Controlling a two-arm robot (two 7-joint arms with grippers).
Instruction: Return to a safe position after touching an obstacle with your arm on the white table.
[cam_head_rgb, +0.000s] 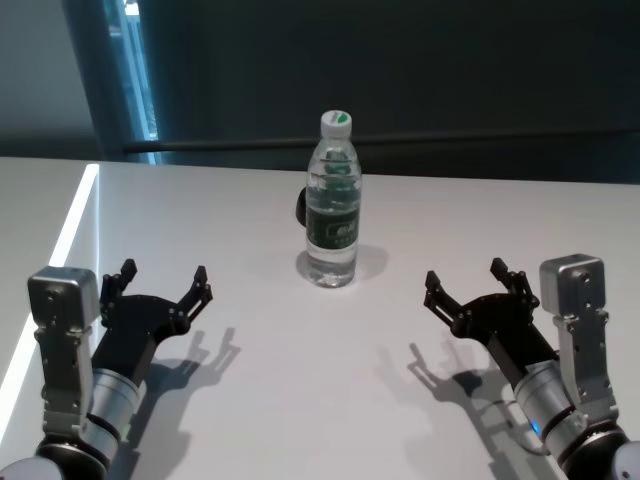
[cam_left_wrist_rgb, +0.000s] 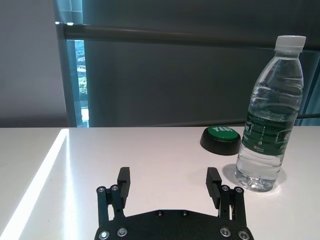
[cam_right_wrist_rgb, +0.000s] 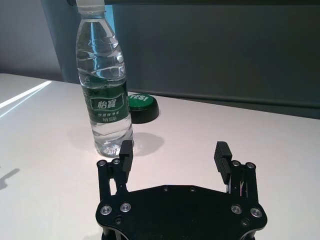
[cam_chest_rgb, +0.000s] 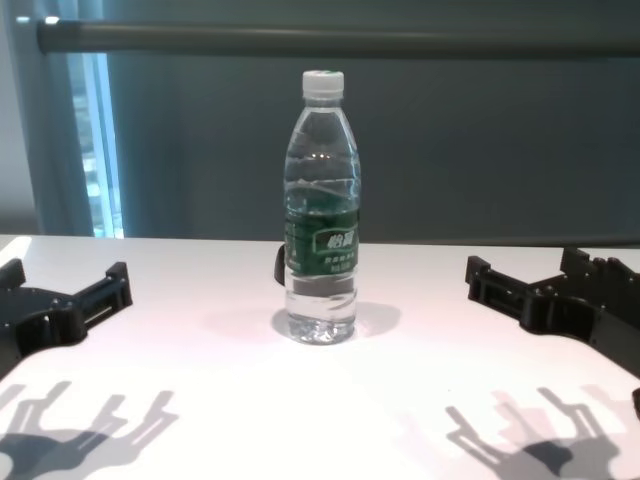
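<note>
The water bottle (cam_head_rgb: 333, 205) stands upright on the white table (cam_head_rgb: 250, 400), ahead of our fingertips and between the two grippers, well apart from both. Just behind it sits a black-based green button (cam_left_wrist_rgb: 221, 137), partly hidden by it in the head view. Our left gripper (cam_head_rgb: 162, 283) hangs low over the table with its fingers (cam_left_wrist_rgb: 123, 178) spread wide and nothing between them. Our right gripper (cam_head_rgb: 468, 282) hangs the same way on the other side, fingers (cam_right_wrist_rgb: 221, 153) wide apart and empty.
</note>
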